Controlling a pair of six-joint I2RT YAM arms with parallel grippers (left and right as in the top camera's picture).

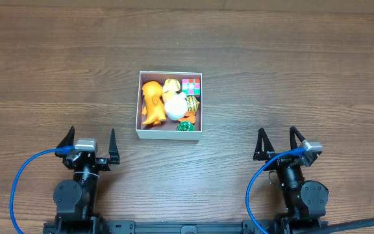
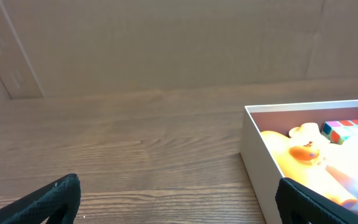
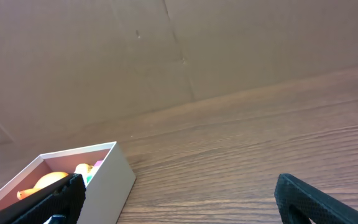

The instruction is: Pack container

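The container (image 1: 139,104), a square shallow box with thin white walls, sits at the table's middle and holds several toys: an orange figure (image 1: 151,102), a white rounded toy (image 1: 174,107), a colour-squared cube (image 1: 191,86) and a small green piece (image 1: 186,127). My left gripper (image 1: 90,143) rests near the front left, open and holding nothing, with the container (image 2: 253,149) to its right. My right gripper (image 1: 276,142) rests near the front right, open too, with the container (image 3: 114,177) off to its left. Bare wood lies between each pair of fingers.
A brown cardboard wall (image 2: 166,43) stands behind the table's far edge. Blue cables (image 1: 21,179) loop beside each arm base at the front edge. Wood-grain tabletop (image 1: 291,78) surrounds the container on all sides.
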